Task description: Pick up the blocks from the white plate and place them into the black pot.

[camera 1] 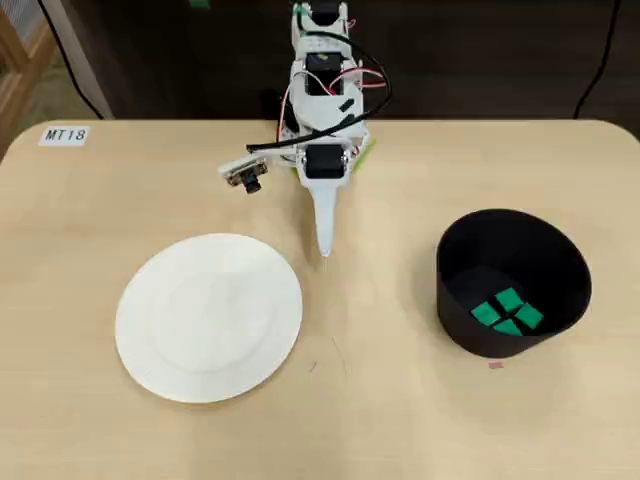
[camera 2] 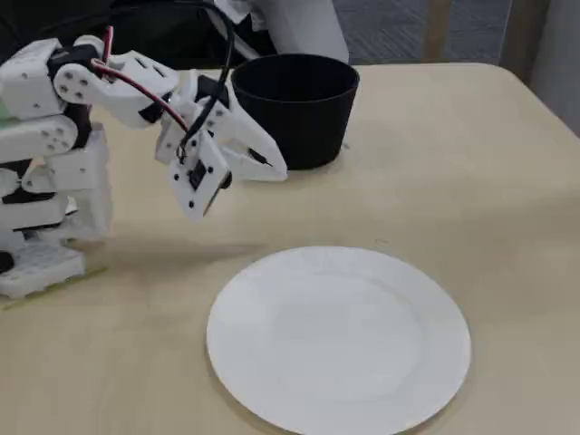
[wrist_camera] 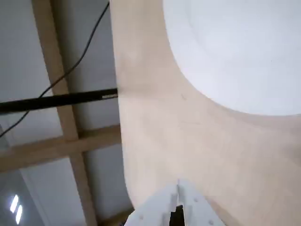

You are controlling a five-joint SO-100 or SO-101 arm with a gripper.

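Observation:
Several bright green blocks [camera 1: 508,312] lie together on the floor of the black pot [camera 1: 455,290] at the right of the overhead view. The white plate [camera 1: 209,317] at the left holds nothing. My gripper [camera 1: 324,250] hangs over bare table between plate and pot, close to the arm's base, with its white fingers pressed together and nothing between them. In the fixed view the gripper [camera 2: 279,167] points toward the pot [camera 2: 295,111], behind the plate [camera 2: 339,338]. The wrist view shows the shut gripper [wrist_camera: 178,186] tip and part of the plate [wrist_camera: 240,52].
A small label reading MT18 [camera 1: 66,135] is stuck at the table's back left corner. The table's rounded edge [wrist_camera: 120,141] and a wooden frame below it show in the wrist view. The arm's base [camera 2: 41,245] stands at the table's left in the fixed view.

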